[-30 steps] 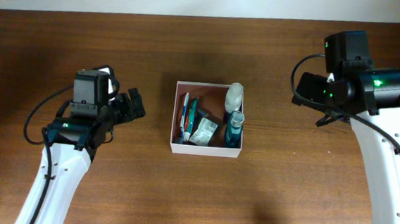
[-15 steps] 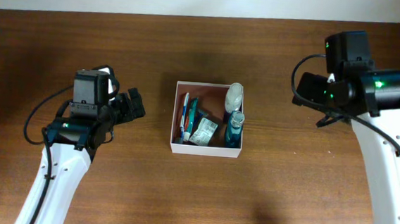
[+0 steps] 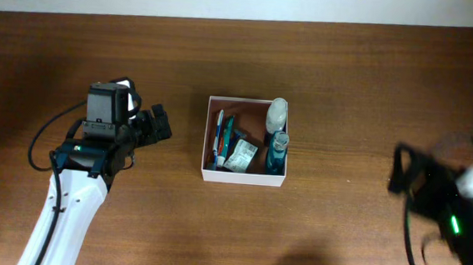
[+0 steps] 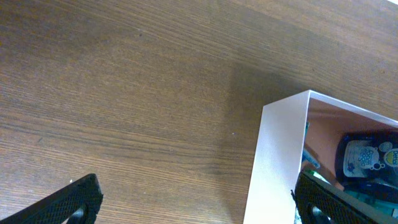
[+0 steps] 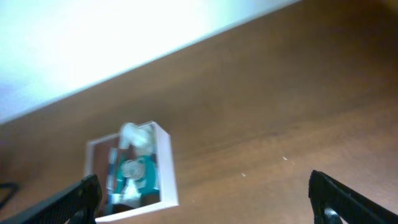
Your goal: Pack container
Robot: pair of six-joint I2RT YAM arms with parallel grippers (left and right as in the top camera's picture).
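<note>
Flanking the container [image 3: 241, 179] on the table [image 3: 348, 90], left claw [image 3: 160, 125] and right claw [image 5: 205, 184] gape.

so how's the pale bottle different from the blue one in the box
The pale bottle is whitish and see-through, while the blue bottle is teal-blue. In the overhead view, the pale bottle sits in the top right corner of the container, and the blue bottle lies below it, nearer the bottom wall. The pale bottle looks rounder, the blue bottle slimmer and longer. Both lie along the container's right wall.
</note>
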